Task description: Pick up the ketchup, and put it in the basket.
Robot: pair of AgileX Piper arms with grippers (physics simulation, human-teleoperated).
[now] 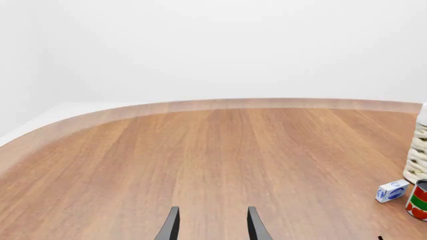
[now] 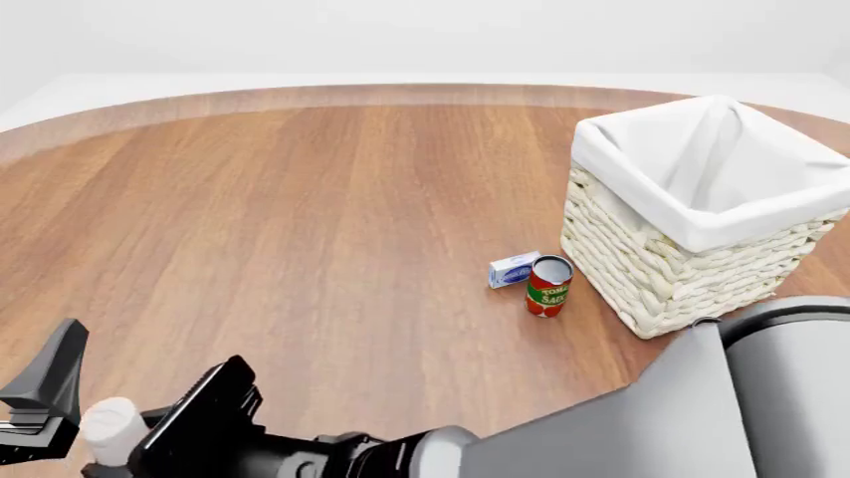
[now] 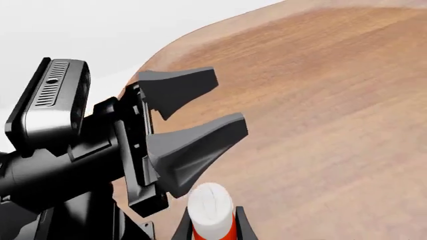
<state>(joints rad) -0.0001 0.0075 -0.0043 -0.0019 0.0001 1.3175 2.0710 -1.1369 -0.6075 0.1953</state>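
The ketchup shows in the right wrist view as a white cap over a red body, standing between my right gripper's two fingers, which press close on both sides. In the front view only its cap shows, at the near left corner. My left gripper is open and empty right beside the bottle. Its fingers show spread over bare table. The basket stands at the far right, well away.
A short red tomato can and a small white-and-blue box sit just left of the basket. They also show in the left wrist view, the can and the box. My right arm crosses the near edge.
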